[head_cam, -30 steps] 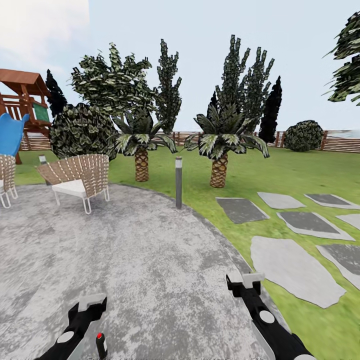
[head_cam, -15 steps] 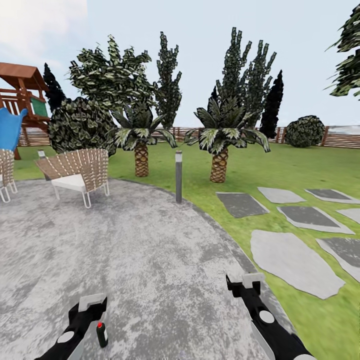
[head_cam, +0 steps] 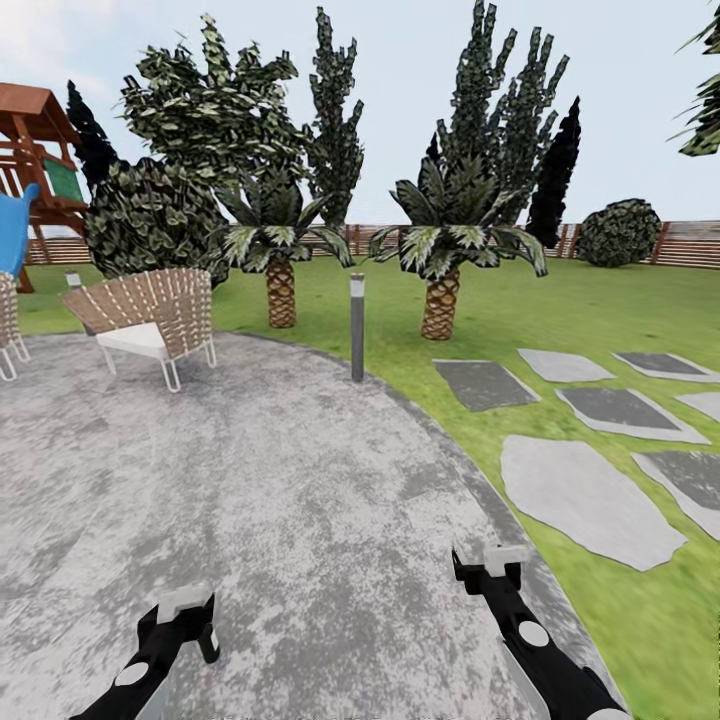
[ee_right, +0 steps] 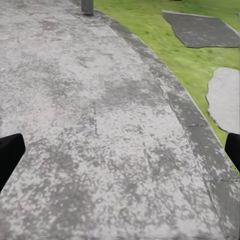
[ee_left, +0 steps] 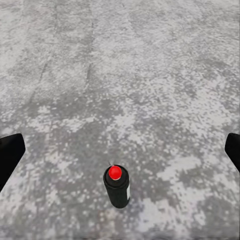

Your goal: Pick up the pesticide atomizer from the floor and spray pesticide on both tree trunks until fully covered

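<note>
The pesticide atomizer stands upright on the grey paving, directly ahead between the wide-open, empty left gripper fingers, nearer than the open, empty right gripper.

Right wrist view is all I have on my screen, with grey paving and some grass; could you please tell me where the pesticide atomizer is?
Observer: The left wrist view has it. The atomizer, a black bottle with a red top, stands upright on the grey paving ahead of the left pincer.
Operator: Thank you. Is that pincer holding it?
Observer: No. Its fingers stand wide apart at the edges of that view, and the bottle sits between them, touching neither.
</note>
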Available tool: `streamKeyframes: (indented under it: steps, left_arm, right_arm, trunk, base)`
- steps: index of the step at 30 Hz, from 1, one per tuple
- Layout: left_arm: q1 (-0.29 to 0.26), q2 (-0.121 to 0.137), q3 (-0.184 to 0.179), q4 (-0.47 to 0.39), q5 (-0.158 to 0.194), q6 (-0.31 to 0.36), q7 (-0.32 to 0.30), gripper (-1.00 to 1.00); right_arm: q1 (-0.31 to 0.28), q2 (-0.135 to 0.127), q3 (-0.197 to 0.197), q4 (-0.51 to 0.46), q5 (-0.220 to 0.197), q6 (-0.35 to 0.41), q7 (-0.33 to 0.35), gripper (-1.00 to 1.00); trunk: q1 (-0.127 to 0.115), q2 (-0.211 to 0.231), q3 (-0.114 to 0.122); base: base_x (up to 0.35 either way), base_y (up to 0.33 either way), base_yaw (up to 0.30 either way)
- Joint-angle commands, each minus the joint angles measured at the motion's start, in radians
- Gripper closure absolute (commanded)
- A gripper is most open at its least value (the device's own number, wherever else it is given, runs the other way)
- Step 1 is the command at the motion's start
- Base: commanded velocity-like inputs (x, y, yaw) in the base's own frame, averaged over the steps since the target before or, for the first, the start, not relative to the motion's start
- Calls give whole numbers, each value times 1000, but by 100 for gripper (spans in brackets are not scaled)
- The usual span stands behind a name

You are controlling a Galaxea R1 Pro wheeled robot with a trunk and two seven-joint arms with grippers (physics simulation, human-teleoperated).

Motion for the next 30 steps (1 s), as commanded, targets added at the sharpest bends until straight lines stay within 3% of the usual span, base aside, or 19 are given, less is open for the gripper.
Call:
streamKeyframes:
  steps: [1,30]
  left_arm:
    - [0,0,0,0,0,0,0,-100]
    - [0,0,-1,0,-1,-5,0,-100]
  right_arm:
    - [0,0,0,0,0,0,0,-100]
    - [0,-1,0,0,0,0,0,-100]
  trunk:
    - [0,0,-6]
    - [13,-7,-164]
  base:
    - [0,0,0]
    - [0,0,0]
